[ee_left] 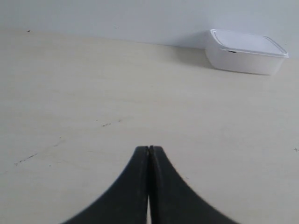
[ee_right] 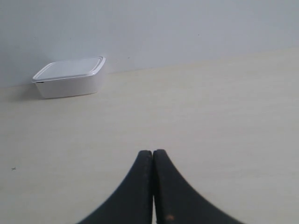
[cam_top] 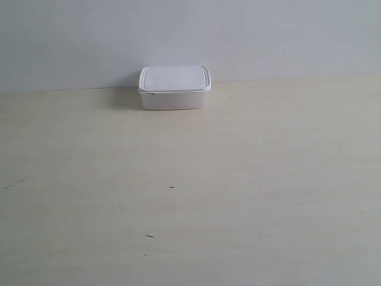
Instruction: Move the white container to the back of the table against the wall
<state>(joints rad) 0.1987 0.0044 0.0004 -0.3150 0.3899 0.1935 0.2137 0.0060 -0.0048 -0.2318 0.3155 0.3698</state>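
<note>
The white container (cam_top: 174, 87) with its lid on stands at the back of the cream table (cam_top: 190, 196), right at the foot of the pale wall (cam_top: 190, 36). The left wrist view shows the container (ee_left: 245, 52) far off and the right wrist view shows the container (ee_right: 70, 77) equally distant. My left gripper (ee_left: 149, 149) is shut with nothing between its black fingers, well short of the box. My right gripper (ee_right: 153, 152) is also shut and empty, well above bare tabletop. Neither arm shows in the exterior view.
A few tiny dark specks (cam_top: 149, 236) mark the tabletop near the front. Nothing else stands on the table in any view.
</note>
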